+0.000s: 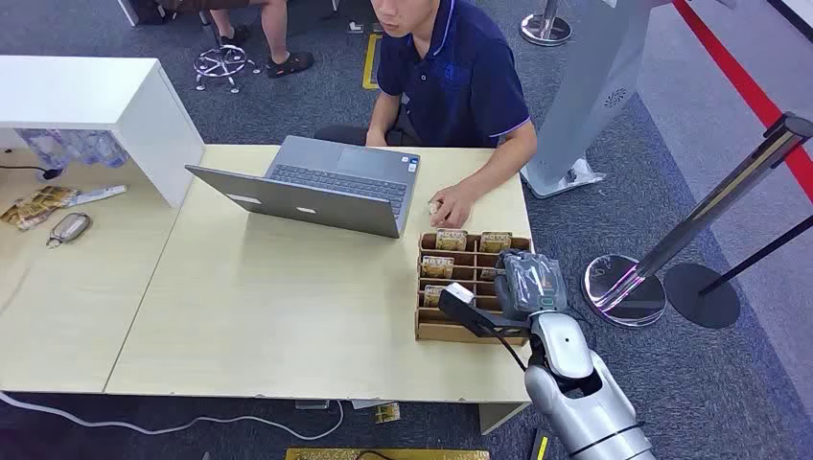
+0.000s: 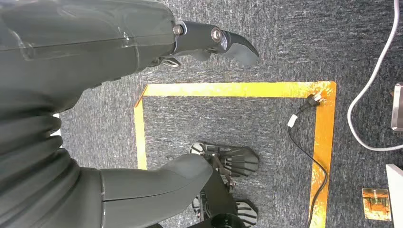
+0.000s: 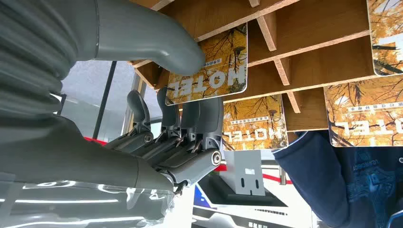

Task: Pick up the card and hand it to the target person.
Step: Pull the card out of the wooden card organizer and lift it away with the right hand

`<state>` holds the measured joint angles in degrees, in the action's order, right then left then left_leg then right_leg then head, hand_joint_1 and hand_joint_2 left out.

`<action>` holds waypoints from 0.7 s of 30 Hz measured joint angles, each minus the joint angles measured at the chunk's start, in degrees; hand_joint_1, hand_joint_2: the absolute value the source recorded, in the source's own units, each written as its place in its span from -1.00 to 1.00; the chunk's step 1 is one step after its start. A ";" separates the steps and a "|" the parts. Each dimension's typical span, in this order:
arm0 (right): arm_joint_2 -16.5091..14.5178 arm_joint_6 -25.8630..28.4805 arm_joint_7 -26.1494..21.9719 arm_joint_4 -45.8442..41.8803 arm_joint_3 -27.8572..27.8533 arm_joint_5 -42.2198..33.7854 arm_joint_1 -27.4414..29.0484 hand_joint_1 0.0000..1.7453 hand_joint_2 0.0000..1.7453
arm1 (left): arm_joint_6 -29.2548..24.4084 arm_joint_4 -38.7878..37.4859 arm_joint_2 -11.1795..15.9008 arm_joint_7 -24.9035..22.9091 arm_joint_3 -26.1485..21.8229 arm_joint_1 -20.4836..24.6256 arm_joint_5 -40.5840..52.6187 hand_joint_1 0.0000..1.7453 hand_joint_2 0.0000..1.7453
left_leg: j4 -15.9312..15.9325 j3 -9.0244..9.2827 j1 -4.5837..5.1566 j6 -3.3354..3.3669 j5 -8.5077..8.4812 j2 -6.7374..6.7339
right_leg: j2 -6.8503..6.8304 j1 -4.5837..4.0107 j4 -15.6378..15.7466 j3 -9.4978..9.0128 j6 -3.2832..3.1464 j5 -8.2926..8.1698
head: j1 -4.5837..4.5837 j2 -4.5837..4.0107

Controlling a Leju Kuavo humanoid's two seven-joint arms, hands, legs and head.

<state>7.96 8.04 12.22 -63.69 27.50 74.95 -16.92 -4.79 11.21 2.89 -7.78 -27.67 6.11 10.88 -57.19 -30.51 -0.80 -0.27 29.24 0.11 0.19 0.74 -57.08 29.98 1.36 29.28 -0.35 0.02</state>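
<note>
One pale wooden table (image 1: 288,316) carries all work items, with a person (image 1: 460,86) in a dark blue shirt seated at its far side. An open grey laptop (image 1: 316,187) stands in front of the person, whose hand rests on the table just beside it. A brown wooden card rack (image 1: 436,331), divided into compartments, sits at the table's right end, near the person's hand. The right hand (image 1: 527,283) is positioned over the rack's right side; in the right wrist view its thumb (image 3: 161,45) presses one face of a card (image 3: 218,61) marked "HOTEL" and its fingers (image 3: 190,118) lie against the other face, so the card is pinched while still standing in its compartment. More cards occupy neighbouring compartments. The left hand (image 2: 95,95) hangs over grey carpet, fingers apart, grasping nothing.
</note>
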 joint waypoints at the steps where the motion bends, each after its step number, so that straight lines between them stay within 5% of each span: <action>1: 0.00 0.01 0.00 0.02 0.00 0.02 0.00 0.51 1.00 | 0.00 0.00 0.01 0.00 0.00 0.00 0.00 -1.00 1.00 | 0.00 0.00 0.00 0.00 0.00 0.00 | 0.00 0.00 0.00 0.00 0.00 0.00 | 0.00 0.00; 7: -0.08 0.37 0.00 0.43 -0.05 0.36 -0.03 1.00 1.00 | -0.01 0.00 0.01 0.01 0.09 0.00 -0.02 -1.00 1.00 | 0.00 0.00 0.00 0.00 0.00 0.00 | 0.00 0.00 0.00 0.00 0.00 0.00 | 0.00 0.00; 21: 0.03 0.81 0.18 -10.07 -2.30 2.70 1.47 1.00 1.00 | -0.30 0.00 -0.05 -0.62 0.11 -0.05 -0.32 -1.00 1.00 | -0.01 0.01 0.00 0.00 0.00 -0.01 | 0.01 0.00 0.00 0.00 0.00 -0.01 | 0.00 0.00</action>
<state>7.99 8.85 12.40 -73.76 25.20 77.65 -15.45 -5.09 11.21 2.84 -8.40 -27.56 6.06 10.56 -57.20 -30.50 -0.80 -0.27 29.23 0.10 0.19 0.74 -57.08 29.99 1.36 29.27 -0.35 0.02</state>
